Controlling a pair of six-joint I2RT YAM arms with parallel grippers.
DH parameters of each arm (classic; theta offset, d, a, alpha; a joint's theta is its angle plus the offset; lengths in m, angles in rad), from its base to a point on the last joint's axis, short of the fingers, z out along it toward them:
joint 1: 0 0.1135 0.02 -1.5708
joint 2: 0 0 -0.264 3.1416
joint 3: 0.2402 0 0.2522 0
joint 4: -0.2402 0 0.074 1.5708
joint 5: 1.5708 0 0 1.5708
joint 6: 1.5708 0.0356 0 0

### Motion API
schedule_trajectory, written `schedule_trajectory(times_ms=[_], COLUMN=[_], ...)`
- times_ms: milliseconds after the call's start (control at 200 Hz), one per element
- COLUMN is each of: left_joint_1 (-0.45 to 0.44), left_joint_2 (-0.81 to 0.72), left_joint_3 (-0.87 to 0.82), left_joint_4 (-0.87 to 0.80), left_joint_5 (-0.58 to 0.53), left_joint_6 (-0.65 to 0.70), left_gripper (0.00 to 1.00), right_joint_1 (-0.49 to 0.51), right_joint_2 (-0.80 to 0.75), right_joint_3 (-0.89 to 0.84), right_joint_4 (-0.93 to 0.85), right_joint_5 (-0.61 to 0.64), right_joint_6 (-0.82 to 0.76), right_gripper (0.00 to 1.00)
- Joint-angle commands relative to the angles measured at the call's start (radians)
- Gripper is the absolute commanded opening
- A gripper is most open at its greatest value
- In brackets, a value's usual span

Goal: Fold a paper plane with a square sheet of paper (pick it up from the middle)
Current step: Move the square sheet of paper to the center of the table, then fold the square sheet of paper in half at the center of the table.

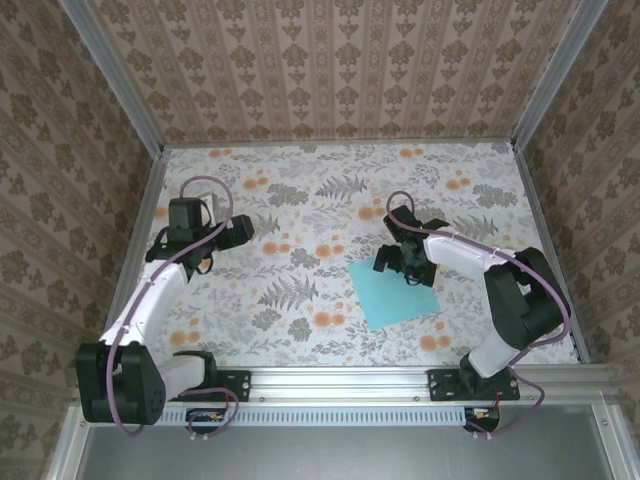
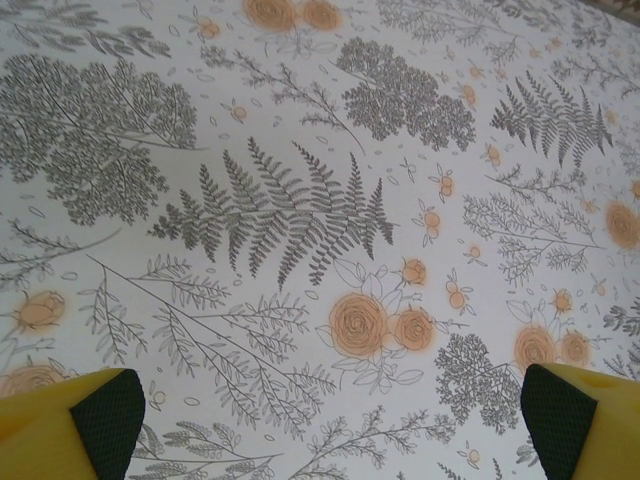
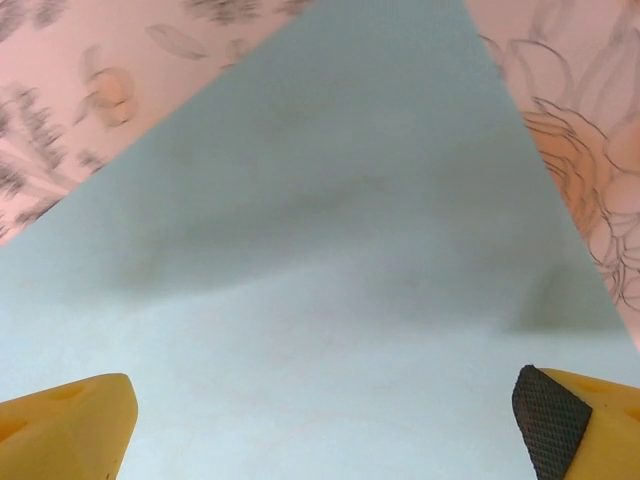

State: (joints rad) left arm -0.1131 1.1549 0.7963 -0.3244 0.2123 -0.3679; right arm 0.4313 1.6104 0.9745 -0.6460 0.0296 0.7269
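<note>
Top view: square sheet of paper (image 1: 395, 292) lies unfolded on table (image 1: 330, 200) before right arm, no crease seen. Right gripper (image 1: 402, 262) low over its far corner. Left gripper (image 1: 238, 232) well apart, over bare table.

Left wrist: left gripper (image 2: 330, 410) fingers spread wide, nothing between.

Right wrist: right gripper (image 3: 325, 415) fingers spread wide, grips nothing. Square sheet of paper (image 3: 330, 250) close beneath, slightly wavy.

Judgement: task at very start. Pick-up from middle and all folds left.

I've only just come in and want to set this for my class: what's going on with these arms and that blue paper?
Two robot arms are set up to fold a paper plane, but no fold is made yet. The turquoise sheet lies flat on the flowered table. The right pincer hangs open low over the sheet's far part, gripping nothing. The left pincer is open above bare table, apart from the paper.
</note>
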Motion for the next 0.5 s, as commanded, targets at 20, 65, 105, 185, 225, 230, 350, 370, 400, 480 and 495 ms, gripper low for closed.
schedule_trajectory(times_ms=[20,65,105,185,225,230,350,370,400,480,495], left_joint_1=[-0.011,-0.014,-0.016,-0.019,-0.019,-0.019,-0.019,-0.020,-0.020,-0.020,-0.020], left_joint_2=[0.003,0.003,0.005,0.011,0.015,0.015,0.026,0.027,0.030,0.042,0.045], left_joint_3=[0.034,0.030,0.028,0.032,0.035,0.034,0.044,0.045,0.046,0.047,0.048], left_joint_4=[-0.048,-0.047,-0.044,-0.042,-0.044,-0.044,-0.049,-0.049,-0.048,-0.041,-0.041], left_joint_5=[0.031,0.030,0.031,0.035,0.037,0.036,0.041,0.042,0.042,0.049,0.051], left_joint_6=[-0.029,-0.029,-0.032,-0.032,-0.032,-0.032,-0.027,-0.027,-0.029,-0.029,-0.029], left_gripper=[1.00,1.00,1.00,1.00,1.00,1.00,1.00,1.00,1.00,1.00,1.00], right_joint_1=[0.013,0.019,0.024,0.033,0.035,0.035,0.043,0.046,0.050,0.068,0.071], right_joint_2=[-0.018,-0.025,-0.032,-0.035,-0.029,-0.028,0.024,0.035,0.052,0.092,0.098], right_joint_3=[0.024,0.011,-0.002,-0.007,-0.003,-0.003,0.032,0.039,0.047,0.073,0.076], right_joint_4=[-0.144,-0.166,-0.171,-0.172,-0.173,-0.173,-0.192,-0.194,-0.200,-0.213,-0.212], right_joint_5=[-0.034,-0.030,-0.033,-0.040,-0.038,-0.039,-0.023,-0.021,-0.015,-0.008,-0.007], right_joint_6=[-0.248,-0.284,-0.303,-0.330,-0.336,-0.336,-0.342,-0.343,-0.345,-0.355,-0.355], right_gripper=[1.00,1.00,1.00,1.00,1.00,1.00,1.00,1.00,1.00,1.00,1.00])
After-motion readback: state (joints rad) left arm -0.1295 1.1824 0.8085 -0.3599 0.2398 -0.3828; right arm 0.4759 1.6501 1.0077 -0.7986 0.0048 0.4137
